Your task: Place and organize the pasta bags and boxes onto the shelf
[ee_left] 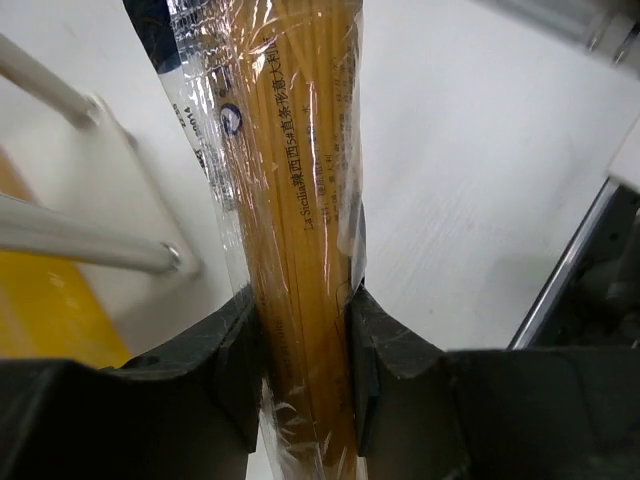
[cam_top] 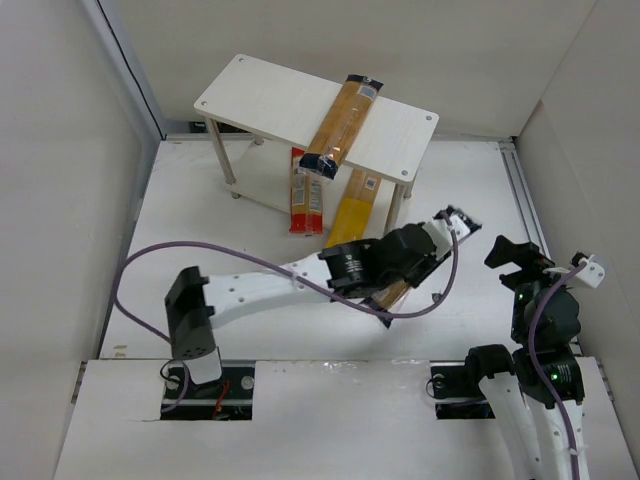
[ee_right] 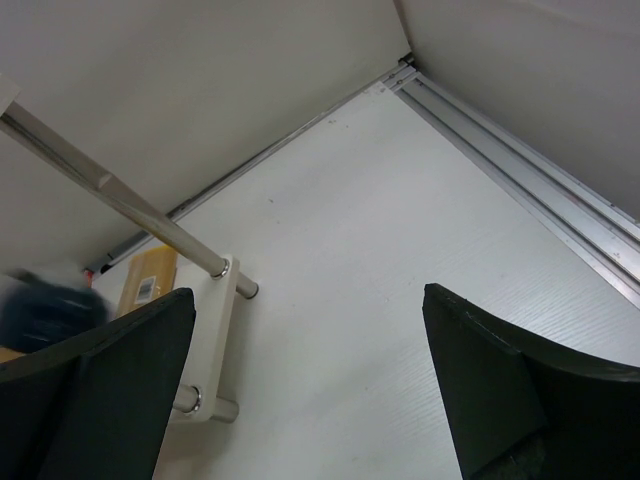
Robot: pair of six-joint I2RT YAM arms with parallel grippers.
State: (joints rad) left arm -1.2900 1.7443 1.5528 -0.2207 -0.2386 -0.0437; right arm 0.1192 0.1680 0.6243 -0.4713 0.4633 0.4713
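Left gripper (ee_left: 305,340) clamped on a clear spaghetti bag (ee_left: 300,200), near the right front leg of the shelf (cam_top: 270,105)

Both fingers press the sides of the bag; the right gripper (ee_right: 310,300) stands wide open and holds nothing, near the right wall; a second spaghetti bag (cam_top: 340,125) lies across the top board; a red-and-orange box (cam_top: 305,200) and a yellow bag (cam_top: 355,210) lie side by side under that board, their ends sticking out.

White links (cam_top: 240,293), black joint housings (cam_top: 190,305), purple cables (cam_top: 180,248); black left end effector (ee_left: 305,335); green lights (cam_top: 527,297), right arm (cam_top: 545,345).
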